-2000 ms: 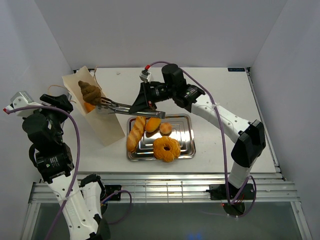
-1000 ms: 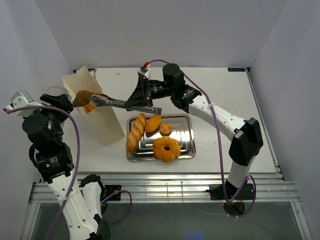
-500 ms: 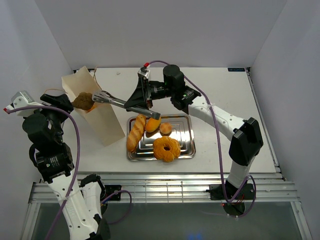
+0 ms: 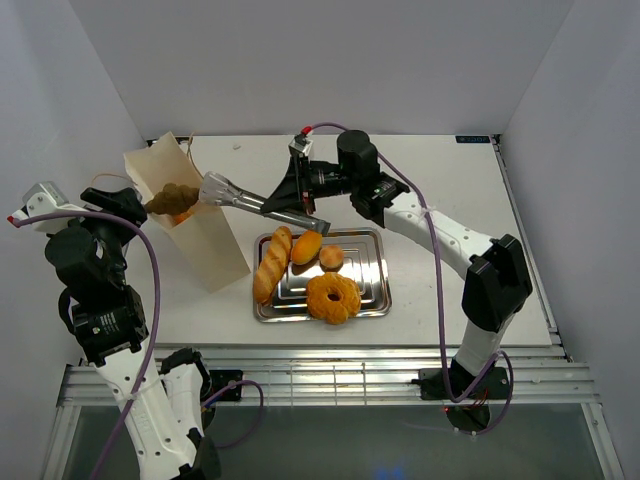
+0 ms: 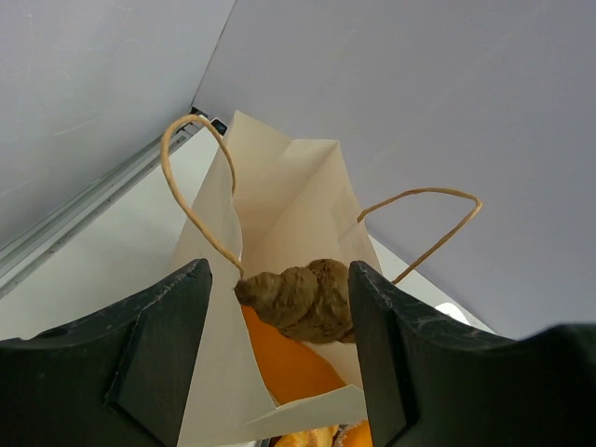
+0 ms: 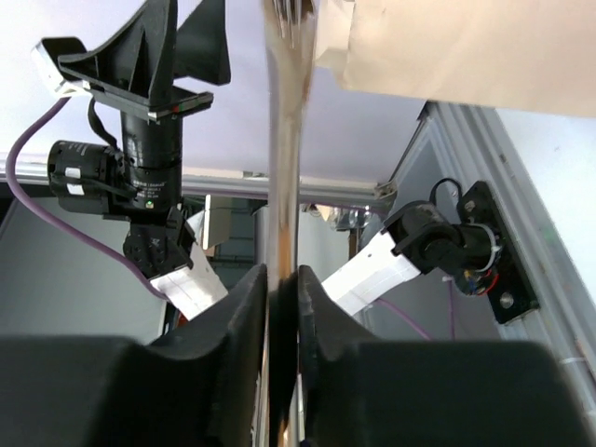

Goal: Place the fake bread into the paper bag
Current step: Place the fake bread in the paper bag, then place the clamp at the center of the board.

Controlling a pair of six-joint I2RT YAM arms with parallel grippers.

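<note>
The paper bag (image 4: 205, 235) stands tilted at the left, its mouth toward my left gripper (image 4: 128, 207). A dark-brown twisted pastry (image 4: 170, 198) lies in that mouth on top of an orange loaf (image 5: 284, 358). In the left wrist view the pastry (image 5: 303, 300) shows between my open left fingers (image 5: 158, 345), which grip nothing. My right gripper (image 4: 297, 198) is shut on the metal tongs (image 4: 245, 202). The tongs' tip (image 4: 214, 187) is empty, just right of the bag. In the right wrist view the pads (image 6: 247, 317) pinch the tongs' handle (image 6: 284, 140).
A steel tray (image 4: 372, 285) in the middle holds a baguette (image 4: 270, 265), an oval roll (image 4: 306, 247), a small roll (image 4: 331, 257) and a ring doughnut (image 4: 333, 297). The bag's cord handles (image 5: 191, 200) arch toward the left wrist. White walls close in the table.
The tongs let go of the dark pastry in the bag's mouth and drew back to the right, empty. My right gripper kept hold of them. The left arm stayed put.
</note>
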